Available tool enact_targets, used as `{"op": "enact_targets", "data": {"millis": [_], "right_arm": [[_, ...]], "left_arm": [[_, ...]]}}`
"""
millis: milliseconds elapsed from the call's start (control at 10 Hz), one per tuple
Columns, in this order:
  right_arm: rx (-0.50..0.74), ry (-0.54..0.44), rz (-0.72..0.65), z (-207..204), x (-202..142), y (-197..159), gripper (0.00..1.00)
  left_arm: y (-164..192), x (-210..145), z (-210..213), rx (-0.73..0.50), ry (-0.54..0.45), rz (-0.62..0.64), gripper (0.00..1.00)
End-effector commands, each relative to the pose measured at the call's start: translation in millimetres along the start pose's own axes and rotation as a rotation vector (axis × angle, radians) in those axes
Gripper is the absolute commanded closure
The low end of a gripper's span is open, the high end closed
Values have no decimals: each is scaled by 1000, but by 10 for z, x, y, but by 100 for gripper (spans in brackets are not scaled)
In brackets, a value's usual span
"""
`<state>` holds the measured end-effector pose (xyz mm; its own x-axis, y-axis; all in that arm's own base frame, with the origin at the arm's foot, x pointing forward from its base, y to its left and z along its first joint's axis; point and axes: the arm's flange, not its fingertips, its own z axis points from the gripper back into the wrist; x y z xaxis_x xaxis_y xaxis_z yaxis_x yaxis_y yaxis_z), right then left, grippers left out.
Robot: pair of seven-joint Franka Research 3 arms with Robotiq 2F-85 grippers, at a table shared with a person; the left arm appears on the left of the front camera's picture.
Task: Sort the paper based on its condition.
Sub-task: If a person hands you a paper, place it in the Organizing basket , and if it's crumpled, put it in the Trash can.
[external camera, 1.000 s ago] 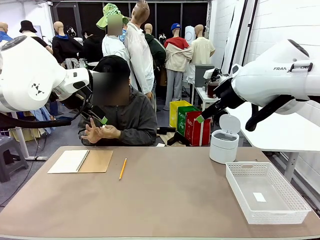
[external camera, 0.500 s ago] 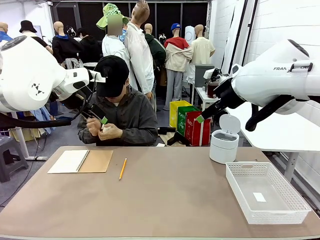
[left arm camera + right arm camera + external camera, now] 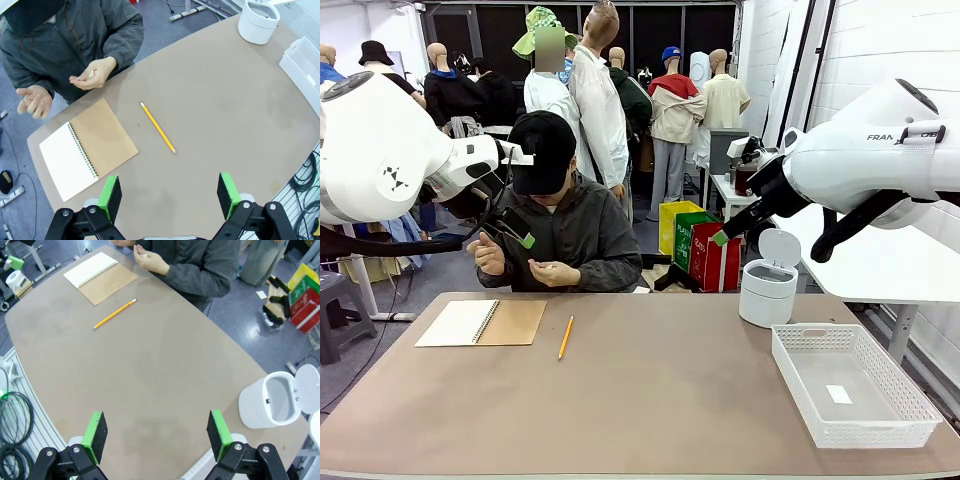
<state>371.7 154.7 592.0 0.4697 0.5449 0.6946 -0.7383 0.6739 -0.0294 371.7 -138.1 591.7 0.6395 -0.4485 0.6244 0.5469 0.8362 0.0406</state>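
While left gripper [image 3: 169,194] and right gripper [image 3: 156,434] hovered open, person's hand [image 3: 101,71] at upper left pinched a white bit [image 3: 91,74], possibly the paper; sorting probably awaited its handover.

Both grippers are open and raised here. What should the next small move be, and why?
Probably wait, with the left gripper and right gripper open above the table. The person's hand pinches a small white bit, too small to identify; on the table lie a notebook, pencil, bin and basket. Nothing looks ready for sorting yet.
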Motion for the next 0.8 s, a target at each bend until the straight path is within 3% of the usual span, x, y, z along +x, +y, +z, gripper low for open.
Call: {"op": "enact_targets", "data": {"millis": [0, 700], "right_arm": [[4, -1, -1, -2, -4, -2, 0], [4, -1, -1, -2, -4, -2, 0]], "left_arm": [[10, 11, 16, 1, -4, 1, 0], [10, 11, 16, 1, -4, 1, 0]]}}
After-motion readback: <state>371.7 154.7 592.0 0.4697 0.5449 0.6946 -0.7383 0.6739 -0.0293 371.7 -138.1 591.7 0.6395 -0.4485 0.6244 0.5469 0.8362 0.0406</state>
